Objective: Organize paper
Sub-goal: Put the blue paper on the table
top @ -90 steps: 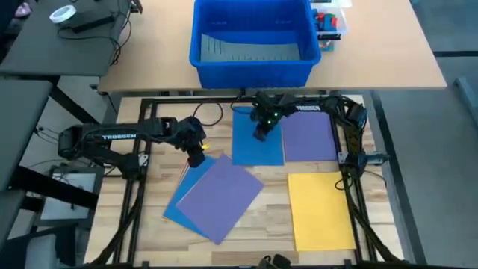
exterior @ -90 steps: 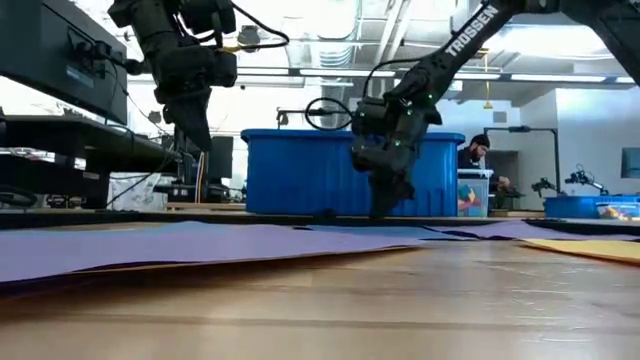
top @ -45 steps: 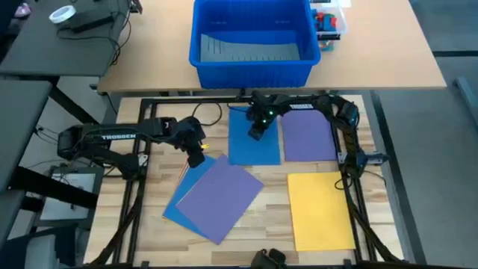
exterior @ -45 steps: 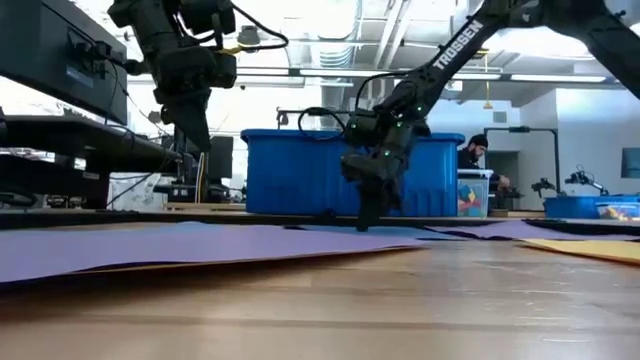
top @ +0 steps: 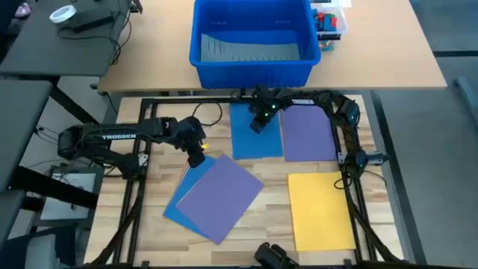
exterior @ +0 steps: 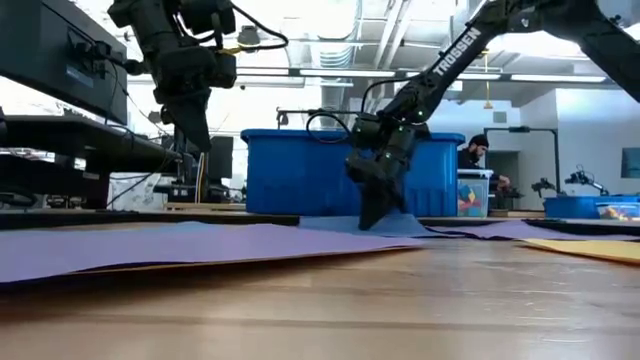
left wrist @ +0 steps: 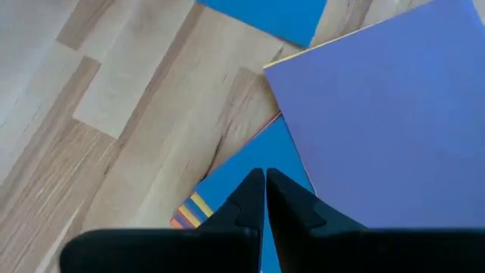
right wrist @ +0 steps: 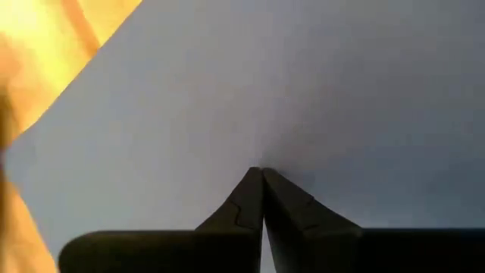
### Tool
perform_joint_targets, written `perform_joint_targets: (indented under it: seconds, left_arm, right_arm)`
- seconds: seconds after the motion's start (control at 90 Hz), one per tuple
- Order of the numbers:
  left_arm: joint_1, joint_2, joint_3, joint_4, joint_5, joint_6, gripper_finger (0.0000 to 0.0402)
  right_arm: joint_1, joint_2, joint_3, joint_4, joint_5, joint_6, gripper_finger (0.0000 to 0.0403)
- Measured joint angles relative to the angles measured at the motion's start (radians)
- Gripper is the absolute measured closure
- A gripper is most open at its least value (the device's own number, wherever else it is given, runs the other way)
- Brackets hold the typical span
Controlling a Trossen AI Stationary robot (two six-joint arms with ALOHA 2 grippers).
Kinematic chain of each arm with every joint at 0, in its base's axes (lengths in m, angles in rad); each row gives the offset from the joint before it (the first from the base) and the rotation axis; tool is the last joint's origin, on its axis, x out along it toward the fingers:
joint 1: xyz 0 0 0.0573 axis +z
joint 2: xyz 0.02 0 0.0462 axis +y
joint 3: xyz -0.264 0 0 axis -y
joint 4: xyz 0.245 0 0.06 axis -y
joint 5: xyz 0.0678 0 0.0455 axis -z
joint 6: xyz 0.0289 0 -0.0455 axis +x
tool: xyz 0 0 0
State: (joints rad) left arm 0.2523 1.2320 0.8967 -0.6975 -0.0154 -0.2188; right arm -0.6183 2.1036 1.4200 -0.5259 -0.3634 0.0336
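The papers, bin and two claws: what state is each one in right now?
Blue sheet: mostly flat, lifted where the right gripper presses it.
Purple sheet: flat, beside the blue sheet.
Yellow sheet: flat, alone.
Tilted stack: skewed, purple on top.
Blue bin: open-topped.
Left gripper: shut, raised above the stack.
Right gripper: shut.

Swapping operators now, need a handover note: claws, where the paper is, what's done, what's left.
Right claw: shut, tips pressing the blue sheet at the table's far side, beside a purple sheet.
Left claw: shut, hanging above the far corner of the fanned pile, purple on top.
Yellow sheet lies alone, near right.
Done: three sheets laid out singly.
Left: the pile remains unsorted.
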Motion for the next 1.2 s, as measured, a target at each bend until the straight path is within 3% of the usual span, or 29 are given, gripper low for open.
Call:
perform_joint_targets:
  seconds: [0.189, 1.011, 1.2]
  left_arm:
    - [0.0, 0.0, 0.0, 0.0, 0.0, -0.002, 0.0402]
    - [0.0, 0.001, 0.0, 0.0, 0.0, 0.013, 0.0402]
    - [0.0, 0.001, 0.0, 0.001, 0.0, 0.013, 0.0402]
  right_arm:
    - [0.043, 0.0, 0.0, 0.014, 0.01, 0.019, 0.0403]
    - [0.008, 0.018, 0.004, 0.094, 0.065, -0.016, 0.0403]
    - [-0.01, 0.018, 0.043, 0.021, 0.075, -0.015, 0.0403]
